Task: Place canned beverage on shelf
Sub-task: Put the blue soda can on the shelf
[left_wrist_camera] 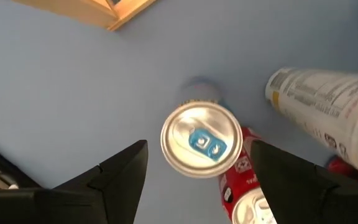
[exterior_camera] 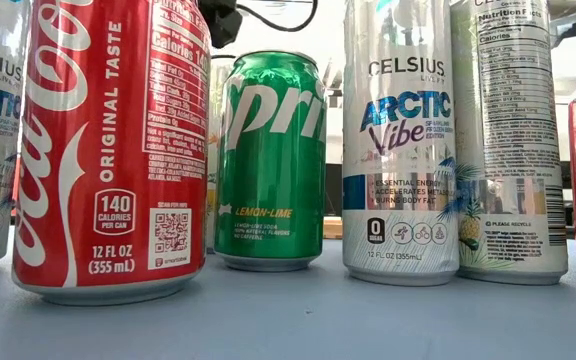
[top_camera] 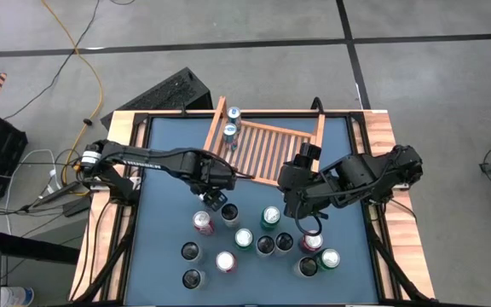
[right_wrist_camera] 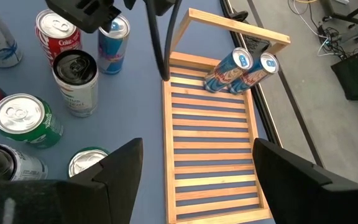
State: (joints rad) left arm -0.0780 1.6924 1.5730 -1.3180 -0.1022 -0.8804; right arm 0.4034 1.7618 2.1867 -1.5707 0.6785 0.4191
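The wooden shelf [top_camera: 267,147] lies flat at the table's far middle, and two blue cans [right_wrist_camera: 241,70] stand on its slats in the far left corner. A slim blue can with a silver top [left_wrist_camera: 201,140] stands on the blue table just near of the shelf. My left gripper [left_wrist_camera: 200,144] hangs open above it, pointing down, one finger to each side of the top and apart from it. My right gripper [right_wrist_camera: 194,180] is open and holds nothing; it hovers high over the can cluster, slanting toward the shelf.
Several more cans stand in a cluster at the table's near middle: a red one [top_camera: 203,223], a green one [top_camera: 270,216], tall white ones [top_camera: 329,258] and black-topped ones [top_camera: 192,251]. In the low view a red cola can [exterior_camera: 108,150] and a green can [exterior_camera: 271,160] stand close.
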